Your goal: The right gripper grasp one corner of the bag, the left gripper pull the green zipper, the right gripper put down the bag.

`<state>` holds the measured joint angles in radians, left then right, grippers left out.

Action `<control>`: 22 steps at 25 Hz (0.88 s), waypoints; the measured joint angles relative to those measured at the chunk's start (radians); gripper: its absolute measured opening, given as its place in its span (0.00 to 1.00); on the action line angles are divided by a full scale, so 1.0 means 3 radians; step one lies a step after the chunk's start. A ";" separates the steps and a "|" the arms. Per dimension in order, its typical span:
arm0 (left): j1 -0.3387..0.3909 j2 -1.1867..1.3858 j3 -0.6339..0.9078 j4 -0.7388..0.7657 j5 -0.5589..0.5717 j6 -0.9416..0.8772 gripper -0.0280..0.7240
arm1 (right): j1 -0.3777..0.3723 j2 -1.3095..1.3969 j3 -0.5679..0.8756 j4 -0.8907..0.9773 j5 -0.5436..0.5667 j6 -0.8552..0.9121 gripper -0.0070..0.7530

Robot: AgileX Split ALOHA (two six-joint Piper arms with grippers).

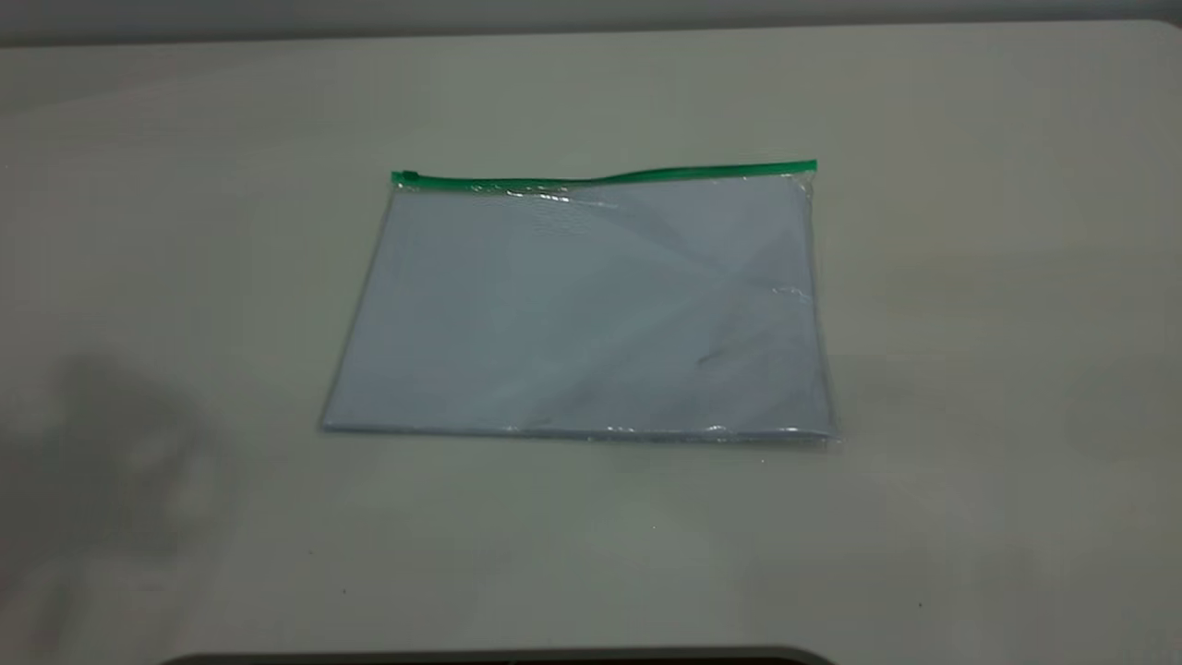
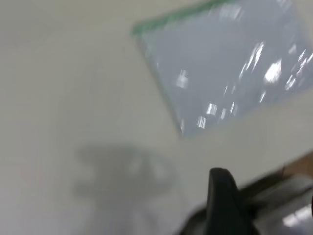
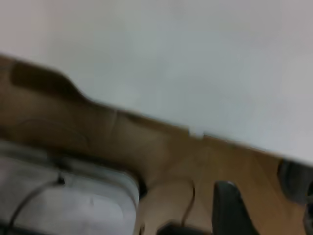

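Bag [image 1: 582, 314], flat clear pale-blue plastic, green zipper [image 1: 605, 175], lies ungrasped on surface [image 1: 970, 277]; I must first grasp a corner; left fingers open, right partly open.

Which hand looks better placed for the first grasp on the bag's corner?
Left, judging by position only. The left wrist view looks down on the bag lying flat on the table, with its green zipper edge visible. The right wrist view shows only the table's edge and floor, so the right hand, which the task assigns, must travel farther.

The bag [image 1: 582, 314] is glossy, crinkled clear plastic with a green plastic zipper [image 1: 605, 175]; the table [image 1: 970, 277] looks matt.
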<state>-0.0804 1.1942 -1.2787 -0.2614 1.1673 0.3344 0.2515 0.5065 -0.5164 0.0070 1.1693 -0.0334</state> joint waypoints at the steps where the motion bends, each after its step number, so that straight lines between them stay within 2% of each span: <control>1: 0.0000 -0.0099 0.0177 0.0080 0.0000 -0.0095 0.67 | 0.0000 -0.0035 0.0023 -0.0023 -0.0106 0.0000 0.54; 6: 0.0000 -0.0737 0.1201 0.0332 0.0000 -0.0492 0.67 | 0.0000 -0.0057 0.0120 -0.0065 -0.0221 0.0000 0.54; 11: 0.0000 -0.1450 0.2009 0.0582 -0.0015 -0.0572 0.67 | 0.0000 -0.0057 0.0121 -0.0065 -0.0221 0.0000 0.55; 18: 0.0000 -0.2312 0.2584 0.0692 -0.0106 -0.0648 0.67 | 0.0000 -0.0057 0.0121 -0.0068 -0.0221 0.0000 0.56; 22: 0.0000 -0.2734 0.2638 0.0713 -0.0147 -0.0663 0.67 | 0.0000 -0.0057 0.0121 -0.0068 -0.0221 0.0000 0.56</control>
<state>-0.0804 0.3739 -0.4874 -0.0474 1.1232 0.1353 0.2515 0.4895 -0.4801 -0.0134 1.1031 -0.0334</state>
